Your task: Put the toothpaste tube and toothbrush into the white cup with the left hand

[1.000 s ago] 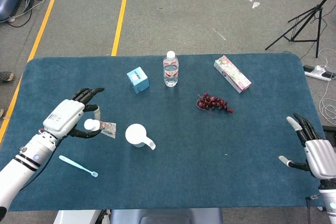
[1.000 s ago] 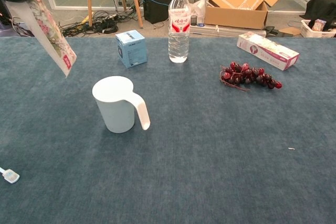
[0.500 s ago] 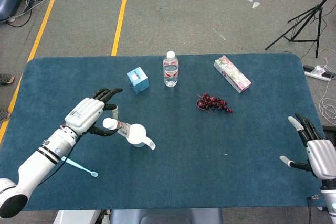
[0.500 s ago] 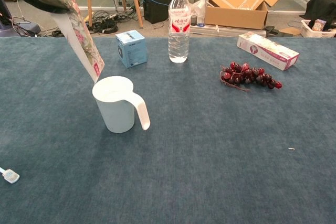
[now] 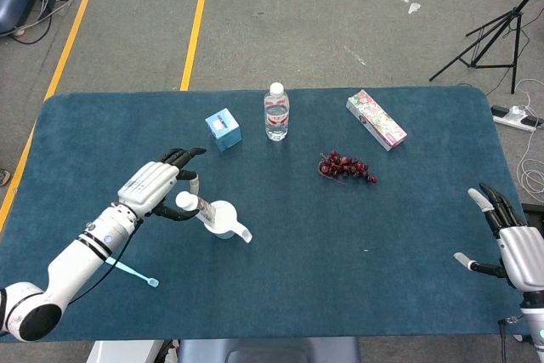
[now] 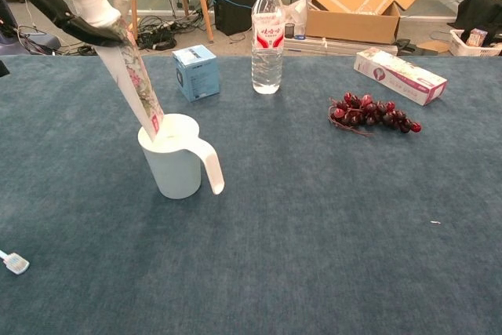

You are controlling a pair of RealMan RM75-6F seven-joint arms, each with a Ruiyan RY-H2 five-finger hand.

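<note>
The left hand (image 5: 155,186) pinches one toothpaste tube (image 6: 132,71) near its cap, the tube slanting below the fingers with its flat end just inside the rim of the one white cup (image 6: 174,164). One toothbrush (image 5: 127,268) lies beneath the left forearm. The right hand (image 5: 513,246) holds nothing, fingers spread.

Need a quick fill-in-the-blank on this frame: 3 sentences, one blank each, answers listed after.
1. The left hand holds the toothpaste tube by its ____ end.
2. The tube's lower end sits at the mouth of the white ____.
3. The toothbrush lies on the ____, untouched.

Missing words: cap; cup; table
</note>
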